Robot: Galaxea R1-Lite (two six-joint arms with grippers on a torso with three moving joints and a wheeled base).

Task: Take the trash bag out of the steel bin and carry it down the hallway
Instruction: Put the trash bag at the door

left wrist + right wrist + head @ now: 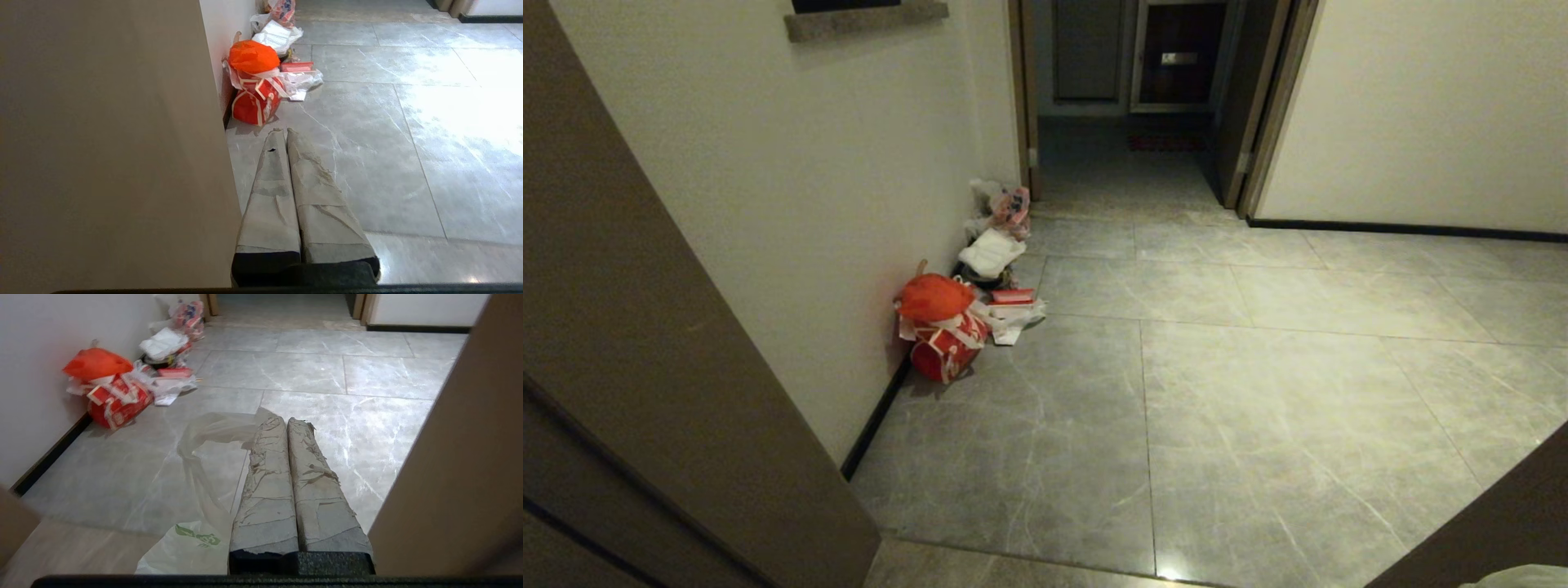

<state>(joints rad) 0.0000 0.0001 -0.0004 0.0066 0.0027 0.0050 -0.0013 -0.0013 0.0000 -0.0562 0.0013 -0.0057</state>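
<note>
Trash bag (192, 547), thin, light and slippery, hangs pinched in our closed right hand (286, 421), so we hold bunched film, not one layer.

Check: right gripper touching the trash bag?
Touching. Right wrist view: the right gripper is shut on the trash bag, whose plastic emerges from between the closed fingers and hangs down.
</note>
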